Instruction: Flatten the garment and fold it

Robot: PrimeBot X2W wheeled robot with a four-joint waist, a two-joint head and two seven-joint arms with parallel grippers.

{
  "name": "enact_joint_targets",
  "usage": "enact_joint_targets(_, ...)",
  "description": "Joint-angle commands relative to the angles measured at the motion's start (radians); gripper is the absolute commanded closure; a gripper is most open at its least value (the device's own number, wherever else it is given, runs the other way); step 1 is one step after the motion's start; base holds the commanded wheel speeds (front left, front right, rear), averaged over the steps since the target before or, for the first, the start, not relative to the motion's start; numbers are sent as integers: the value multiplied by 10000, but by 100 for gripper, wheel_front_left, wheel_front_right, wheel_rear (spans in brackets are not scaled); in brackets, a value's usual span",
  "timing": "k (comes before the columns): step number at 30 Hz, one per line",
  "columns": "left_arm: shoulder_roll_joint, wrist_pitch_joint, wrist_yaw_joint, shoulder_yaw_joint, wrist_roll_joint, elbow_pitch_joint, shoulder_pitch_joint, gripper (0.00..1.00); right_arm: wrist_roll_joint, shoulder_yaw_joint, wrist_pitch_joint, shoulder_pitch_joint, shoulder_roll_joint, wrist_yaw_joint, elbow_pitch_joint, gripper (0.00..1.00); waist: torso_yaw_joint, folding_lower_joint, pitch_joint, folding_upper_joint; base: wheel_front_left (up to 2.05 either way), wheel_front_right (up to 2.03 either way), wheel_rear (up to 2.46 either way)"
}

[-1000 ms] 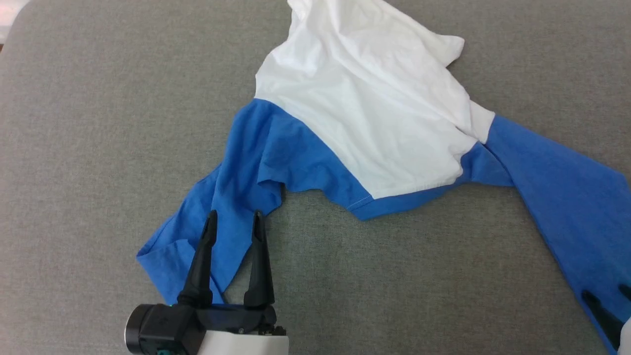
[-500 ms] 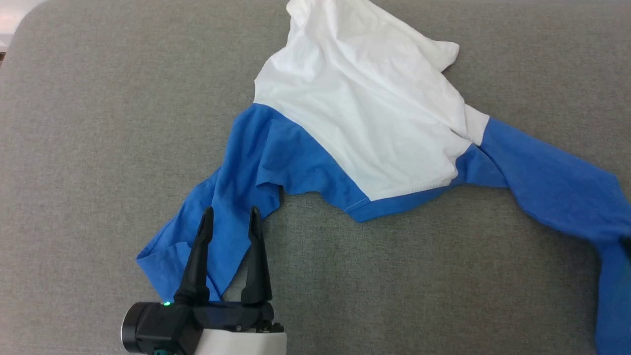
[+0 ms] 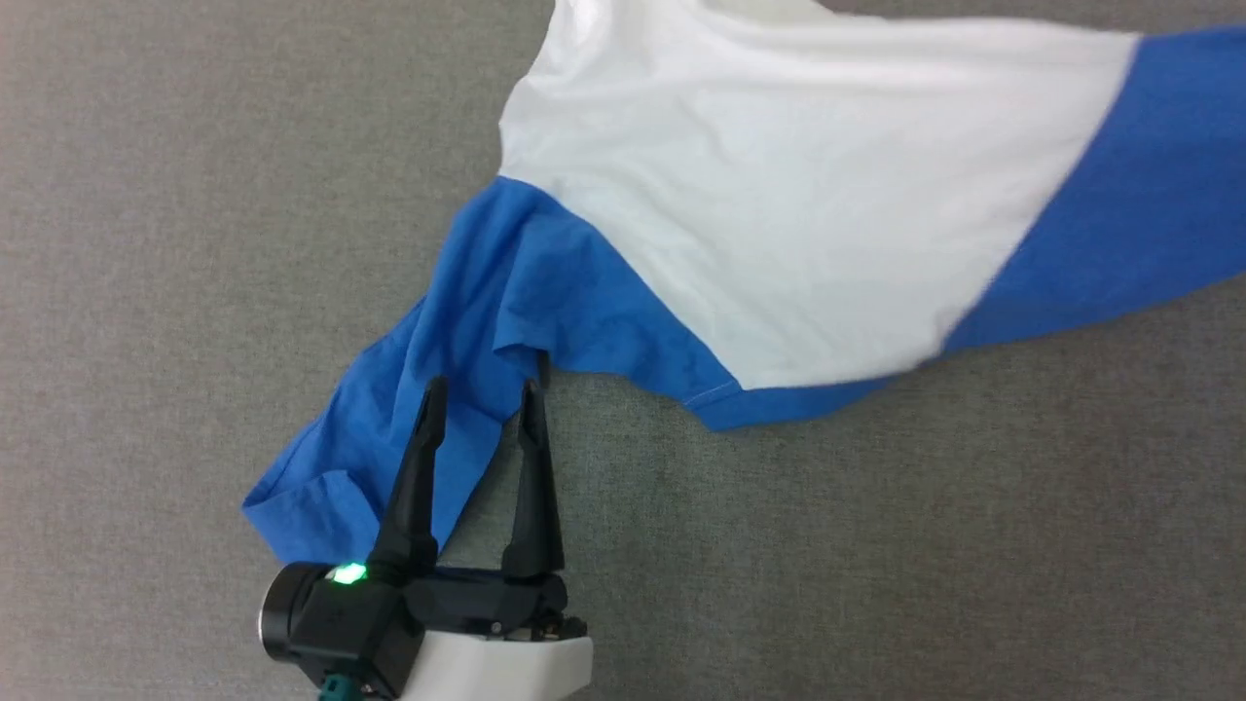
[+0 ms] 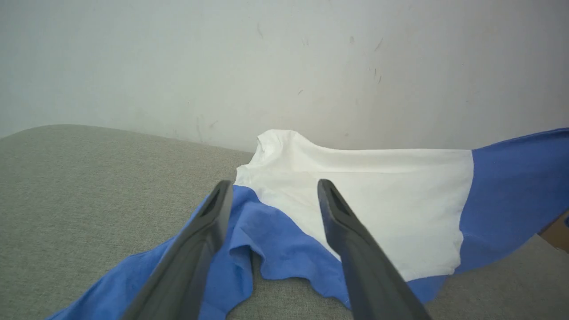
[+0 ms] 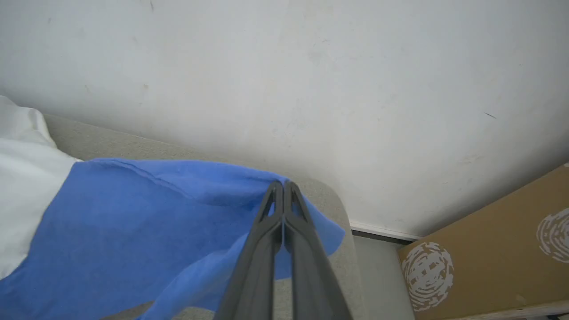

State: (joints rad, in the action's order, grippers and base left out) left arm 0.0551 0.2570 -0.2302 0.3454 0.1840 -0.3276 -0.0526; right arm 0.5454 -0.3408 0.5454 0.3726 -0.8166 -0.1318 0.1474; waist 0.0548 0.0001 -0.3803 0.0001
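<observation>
The garment (image 3: 779, 214), a T-shirt with a white body and blue sleeves, lies on a grey fabric surface (image 3: 195, 195). Its left blue sleeve (image 3: 409, 428) trails toward me. My left gripper (image 3: 481, 393) hovers open over that sleeve, one finger on the blue cloth, the other beside its edge; in the left wrist view the left gripper (image 4: 272, 190) straddles a blue fold (image 4: 266, 240). The right blue sleeve (image 3: 1149, 214) is lifted and stretched out to the right. In the right wrist view my right gripper (image 5: 282, 186) is shut on the edge of that blue sleeve (image 5: 155, 222).
A pale wall (image 4: 284, 66) rises behind the grey surface. The surface's rounded right end (image 5: 342, 240) drops to the floor, where a brown cardboard box (image 5: 489, 249) with white prints stands.
My right gripper has shut on the right blue sleeve and raised it up and to the right, pulling the white body taut. The left gripper stayed open over the left sleeve. The head view shifted.
</observation>
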Motion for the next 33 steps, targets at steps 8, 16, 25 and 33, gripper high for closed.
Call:
enact_joint_targets(8, -45, 47, -152, 617, -135, 84, 689, 0, -1255, 1634, -758, 3366, -1852, 11, -3097, 100, 964, -1, -1369, -1, 0, 0, 0)
enact_joint_targets(16, -47, 47, -417, 1220, -27, 137, 1036, 0, -2225, 3418, -1520, 5000, -2252, 11, -4640, 100, 1650, -1, -1907, -1, 0, 0, 0)
enact_joint_targets(25, -48, 47, -667, 1458, 14, 185, 1239, 0, -2354, 4430, -2479, 5602, -2364, 11, -6049, 0, 1722, -1, -2073, -1, 0, 0, 0)
enact_joint_targets(33, -48, 47, -400, 1198, 39, 555, 1261, 0, -1442, 4973, -3440, 5630, -1898, 11, -6620, 0, 1239, -1, -1169, -1, 0, 0, 0)
